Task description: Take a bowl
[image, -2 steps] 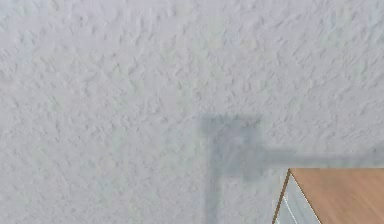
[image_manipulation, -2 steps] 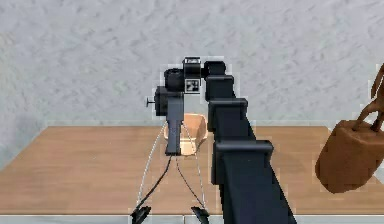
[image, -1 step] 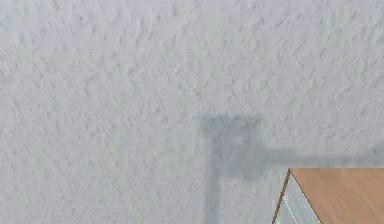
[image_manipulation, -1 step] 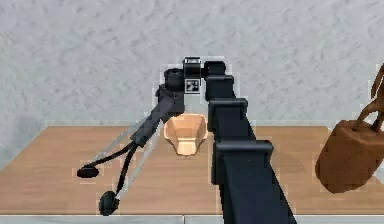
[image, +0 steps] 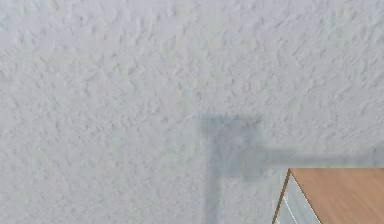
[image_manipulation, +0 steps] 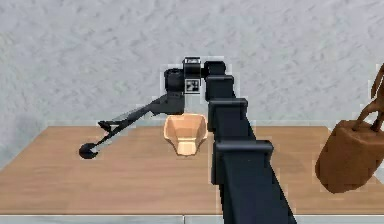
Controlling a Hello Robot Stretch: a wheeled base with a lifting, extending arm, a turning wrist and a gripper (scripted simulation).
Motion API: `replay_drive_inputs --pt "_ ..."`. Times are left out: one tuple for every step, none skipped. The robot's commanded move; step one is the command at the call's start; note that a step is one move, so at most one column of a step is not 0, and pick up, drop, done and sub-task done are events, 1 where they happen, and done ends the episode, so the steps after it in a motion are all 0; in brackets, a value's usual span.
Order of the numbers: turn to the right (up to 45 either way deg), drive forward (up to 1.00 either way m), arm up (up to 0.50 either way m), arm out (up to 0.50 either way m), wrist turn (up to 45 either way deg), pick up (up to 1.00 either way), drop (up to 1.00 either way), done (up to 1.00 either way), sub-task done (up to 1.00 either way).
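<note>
the reach is in hand, not yet the grasp. the tan bowl sits on the wooden table, toward its far edge and about midway along, just beside the dark arm. the gripper slants toward the table's left edge, its tips over bare wood, so it holds nothing; how its fingers are set i cannot tell. next, i'd judge, the tips must come over to the bowl's rim, keeping clear of the brown lumpy thing by the right edge.
</note>
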Motion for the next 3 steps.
replay_drive_inputs --pt "0.0 0.00 0.00 0.00 45.0 0.00 0.00 0.00 0.00" --pt "0.0 0.00 0.00 0.00 36.0 0.00 0.00 0.00 0.00" --pt "0.0 0.00 -0.14 0.00 0.0 0.00 0.00 0.00 0.00"
